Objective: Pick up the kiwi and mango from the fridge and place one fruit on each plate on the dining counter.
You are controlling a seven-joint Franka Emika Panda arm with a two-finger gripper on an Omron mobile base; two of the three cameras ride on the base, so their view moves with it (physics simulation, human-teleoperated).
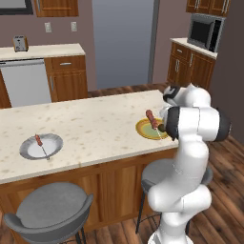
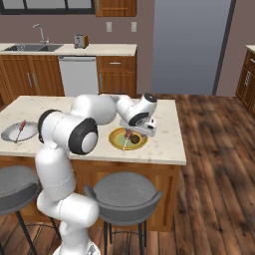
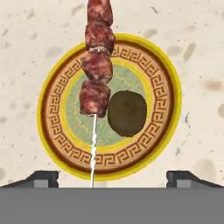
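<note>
My gripper (image 3: 112, 177) hangs straight above the yellow plate (image 3: 168, 94), fingers spread wide and holding nothing. The kiwi (image 3: 127, 113) lies on that plate's centre, touching the meat skewer (image 3: 96, 65) beside it. I judge the grey plate (image 1: 56, 143), well apart along the dining counter (image 1: 95, 124), awaits the mango.

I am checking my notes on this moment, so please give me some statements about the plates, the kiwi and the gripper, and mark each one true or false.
1. The kiwi lies on the yellow plate. True.
2. The gripper is shut on the kiwi. False: its jaws stand open above the plate and hold nothing.
3. The grey plate has a fruit on it. False: it carries only a skewer.
4. Another skewer lies on the yellow plate, beside the kiwi. True.
5. Both plates stand on the dining counter. True.
</note>
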